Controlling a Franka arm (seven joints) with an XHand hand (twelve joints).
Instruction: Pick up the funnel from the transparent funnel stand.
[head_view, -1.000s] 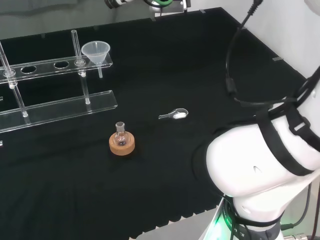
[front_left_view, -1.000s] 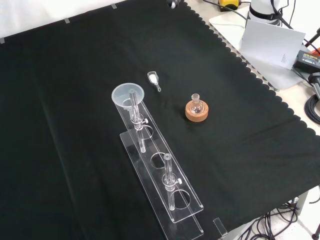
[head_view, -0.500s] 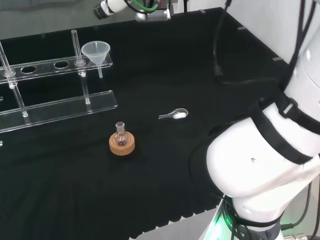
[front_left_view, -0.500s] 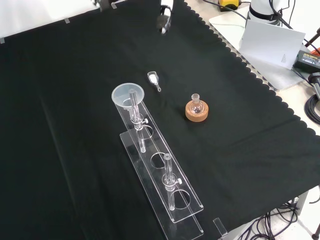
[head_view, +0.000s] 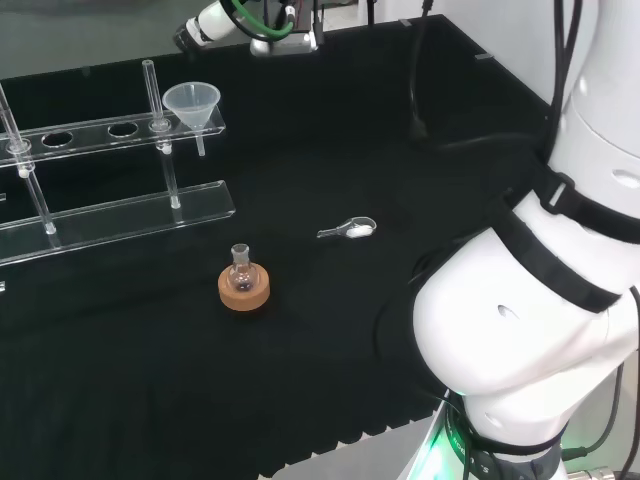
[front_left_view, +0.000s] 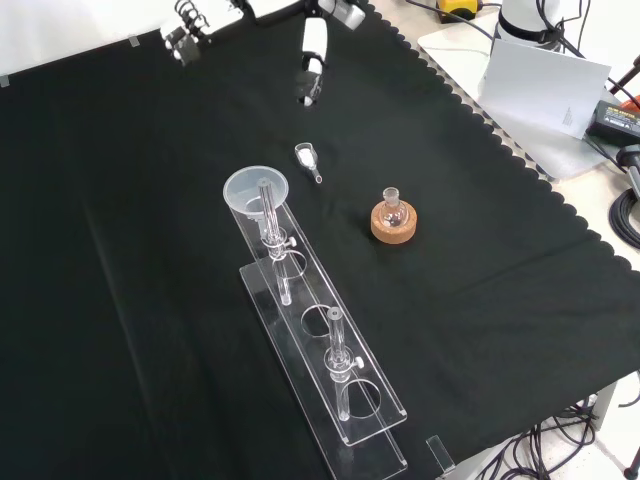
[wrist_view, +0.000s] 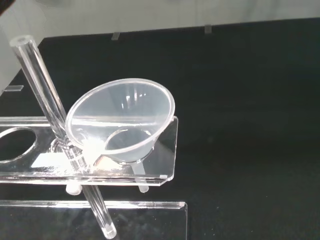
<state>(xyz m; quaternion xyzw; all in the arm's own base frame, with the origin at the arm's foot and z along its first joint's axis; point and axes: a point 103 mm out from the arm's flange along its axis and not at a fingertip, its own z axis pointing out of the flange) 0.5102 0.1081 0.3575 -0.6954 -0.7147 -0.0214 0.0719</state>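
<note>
The clear funnel (head_view: 192, 103) sits in the end hole of the transparent stand (head_view: 110, 128), its stem hanging through the upper shelf. In the front view the funnel (front_left_view: 255, 190) is at the far end of the stand (front_left_view: 335, 385), beside an upright clear rod. The hand (front_left_view: 312, 60) hangs above the cloth beyond the funnel, with straight fingers spread apart and nothing in them. In the head view the hand (head_view: 215, 20) is up and to the right of the funnel, apart from it. The wrist view looks down on the funnel (wrist_view: 120, 122) and the stand's shelf (wrist_view: 30, 165).
A small flask on a cork ring (head_view: 243, 283) stands in the middle of the cloth, also the flask (front_left_view: 392, 218) right of the stand in the front view. A small clear scoop (front_left_view: 306, 158) lies to the right of the funnel. The arm's white link (head_view: 520, 330) bulks at the head view's right.
The hand has come down from the front view's top edge toward the funnel, and its fingers now show spread apart. The funnel, stand, flask and scoop have not moved.
</note>
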